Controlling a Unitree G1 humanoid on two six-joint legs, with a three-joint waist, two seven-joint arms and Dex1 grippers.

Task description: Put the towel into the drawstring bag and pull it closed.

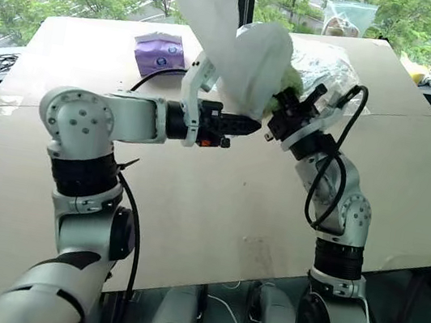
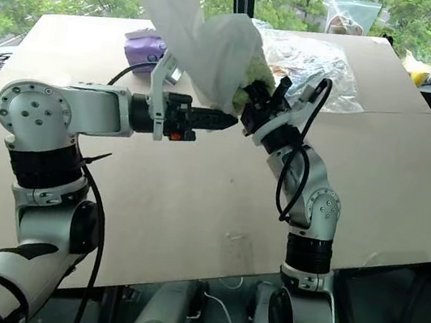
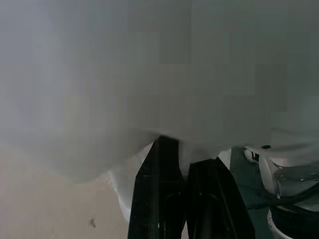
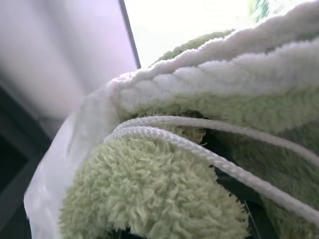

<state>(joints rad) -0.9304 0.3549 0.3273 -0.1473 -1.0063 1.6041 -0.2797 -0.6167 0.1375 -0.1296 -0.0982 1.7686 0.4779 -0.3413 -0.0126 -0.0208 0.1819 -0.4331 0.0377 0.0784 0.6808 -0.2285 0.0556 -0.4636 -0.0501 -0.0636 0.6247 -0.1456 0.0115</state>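
**A:** How are the two arms standing?

**B:** Both are raised over the desk (image 1: 188, 231) and they meet in the middle, above its far half. The left arm comes from the shoulder with the forearm almost level, pointing across toward the right side. The left gripper (image 1: 248, 124) has its jaws clenched on the lower edge of the drawstring bag (image 1: 242, 43). The right arm rises from the elbow, with the forearm going up and slanting toward the left, so the right gripper (image 1: 283, 107) comes to the bag from below and from the right.

**A:** And the right jaws?

**B:** They are nearly shut and they pinch the towel (image 4: 164, 199) at the mouth of the bag. In the right wrist view the green pile is very close, and two white cords (image 4: 209, 144) run across it.

**A:** Where is the bag then?

**B:** It hangs in the air between the two grippers, not touching the desk. The thin white cloth stands up above them like a sail, and a bit of green shows at its right lower edge. Behind it on the desk lie a clear plastic bag (image 1: 328, 69) and a purple packet (image 1: 160, 53).
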